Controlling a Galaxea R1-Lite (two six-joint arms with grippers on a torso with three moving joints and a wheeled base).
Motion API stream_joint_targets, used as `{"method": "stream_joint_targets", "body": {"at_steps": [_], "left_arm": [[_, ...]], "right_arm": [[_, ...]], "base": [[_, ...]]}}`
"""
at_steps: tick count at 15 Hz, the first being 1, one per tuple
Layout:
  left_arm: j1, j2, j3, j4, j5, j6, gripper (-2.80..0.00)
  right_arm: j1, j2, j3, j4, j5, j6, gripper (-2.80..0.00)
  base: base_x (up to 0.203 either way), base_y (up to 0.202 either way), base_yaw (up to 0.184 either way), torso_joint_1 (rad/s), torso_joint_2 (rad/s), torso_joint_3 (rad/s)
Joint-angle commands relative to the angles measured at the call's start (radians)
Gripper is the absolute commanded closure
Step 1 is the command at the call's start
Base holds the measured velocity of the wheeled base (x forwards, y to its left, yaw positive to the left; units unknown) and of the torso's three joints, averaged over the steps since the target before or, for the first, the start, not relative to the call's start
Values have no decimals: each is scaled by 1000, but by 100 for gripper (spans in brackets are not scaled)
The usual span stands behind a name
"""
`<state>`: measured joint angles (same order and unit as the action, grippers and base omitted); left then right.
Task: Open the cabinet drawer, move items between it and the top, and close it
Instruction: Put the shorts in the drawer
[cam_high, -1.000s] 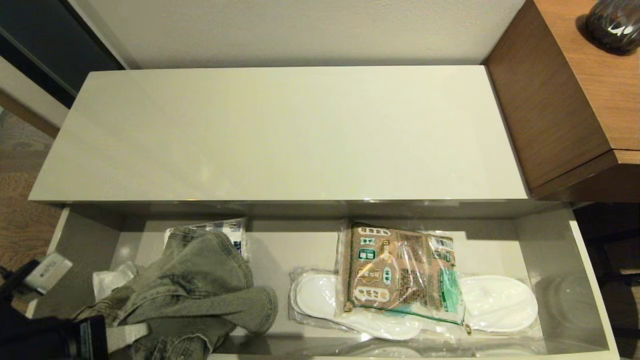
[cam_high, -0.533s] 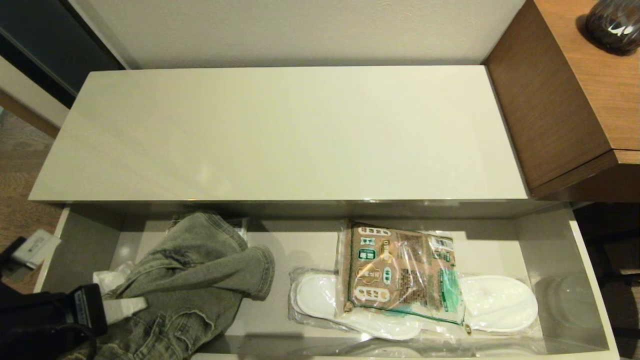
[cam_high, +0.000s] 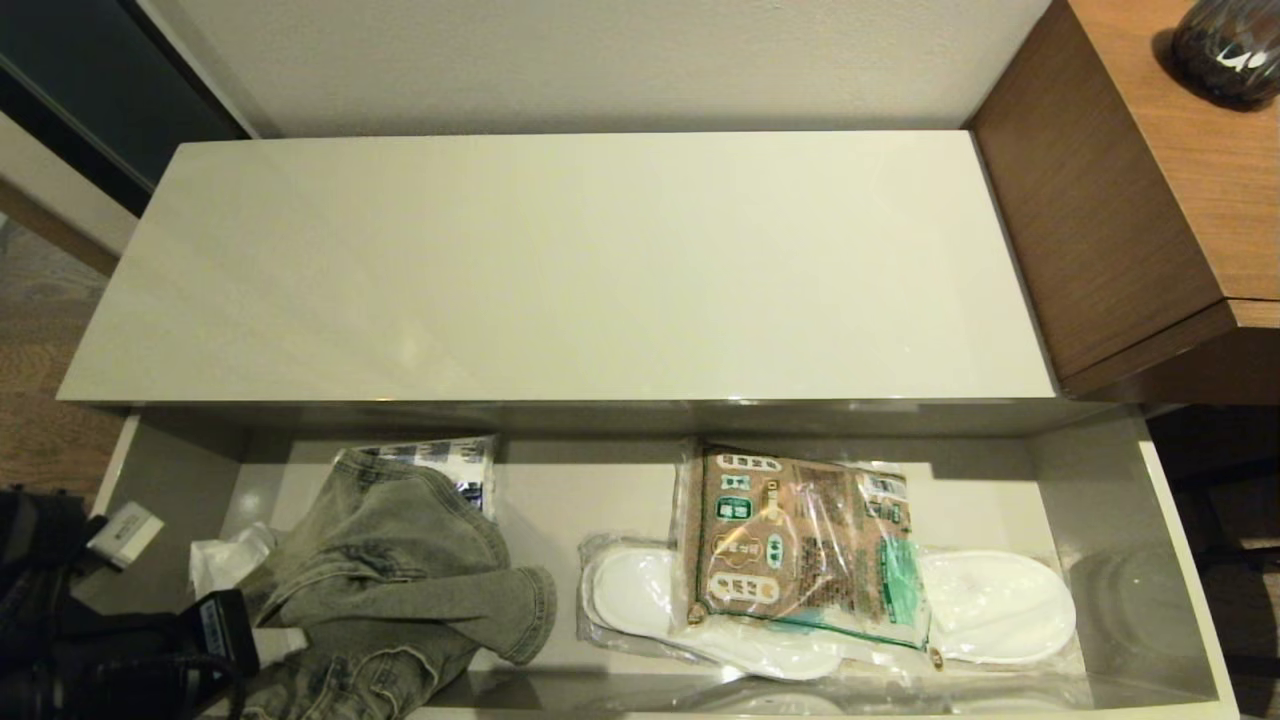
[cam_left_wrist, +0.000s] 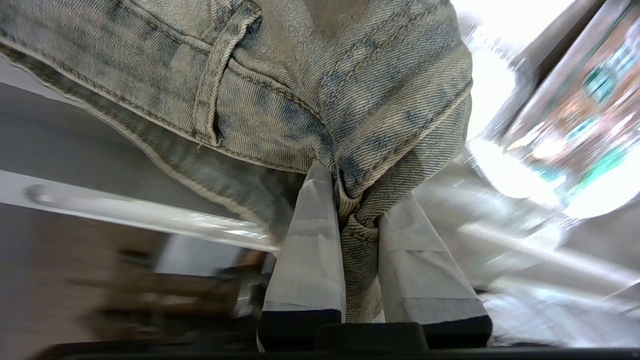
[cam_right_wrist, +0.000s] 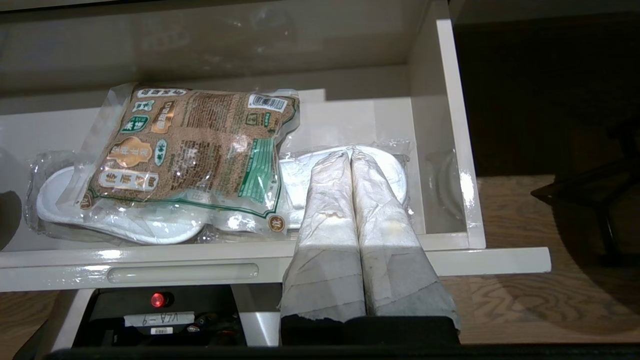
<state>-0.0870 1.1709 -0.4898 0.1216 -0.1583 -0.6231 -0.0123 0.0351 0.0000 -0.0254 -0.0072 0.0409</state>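
Cabinet top (cam_high: 560, 270): long glossy cream panel against the wall, nothing resting on it. Brown wooden unit (cam_high: 1130, 190) butted against its right end, dark rounded object (cam_high: 1228, 45) on that.

Cabinet drawer (cam_high: 1170, 560) pulled fully out below the top, grey walls, cream floor; front rail with an oblong notch (cam_right_wrist: 182, 273) seen from the right wrist.

Denim garment (cam_high: 400, 570) heaped in the left half of the drawer, faded grey-green, one folded edge hanging toward the drawer front. Belt loop and seam clear in the left wrist view (cam_left_wrist: 220, 75). Behind it, partly covered, a printed white-and-blue packet (cam_high: 455, 462); crumpled white plastic (cam_high: 225, 560) just beside it on the left.

White slippers in clear plastic (cam_high: 990, 610) lying flat in the right half. Bag of brown granules (cam_high: 790, 545) on top of them, green band toward the drawer front, Chinese characters on the label.

Left hand (cam_left_wrist: 356, 212) low at the drawer's front left corner, both taped fingers (cam_left_wrist: 310, 250) clamped on a bunched fold of the denim.

Right hand (cam_right_wrist: 351, 156) out of the head view, held above the drawer's front rail at the right end, fingers pressed together, holding nothing.
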Motion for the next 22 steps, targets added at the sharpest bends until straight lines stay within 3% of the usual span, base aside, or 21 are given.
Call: {"method": "stream_joint_targets", "body": {"at_steps": [1,2,3,9,12,15,17,19,22], "left_arm": [[0,3,-35,1,-1,-56,0],[-1,2,-37,1,-1,-58,-32],[-2,-10,-39,1,-3,-61,-280],[-2,-32,-51,1,-13,-69,-280],[-3,-97,-56,12,-96,-70,-280],[-5,-104,-55,17,-112,-69,-280],[-31,-174,-46,58,-188,-59,-280],[-54,-206,-32,128,-253,-33,-280],[-56,-204,5,132,-274,11,-280]], "right_arm": [[0,2,2,-1,0,1,0],[0,2,1,-1,0,1,0],[0,2,0,-1,0,0,0],[0,2,1,-1,0,0,0],[0,2,0,-1,0,1,0],[0,2,1,-1,0,1,0],[0,2,1,-1,0,-1,0],[0,2,0,-1,0,1,0],[0,2,2,-1,0,1,0]], "base": [[0,0,0,0,0,0],[0,0,0,0,0,0],[0,0,0,0,0,0],[0,0,0,0,0,0],[0,0,0,0,0,0],[0,0,0,0,0,0],[0,0,0,0,0,0],[0,0,0,0,0,0],[0,0,0,0,0,0]]}}
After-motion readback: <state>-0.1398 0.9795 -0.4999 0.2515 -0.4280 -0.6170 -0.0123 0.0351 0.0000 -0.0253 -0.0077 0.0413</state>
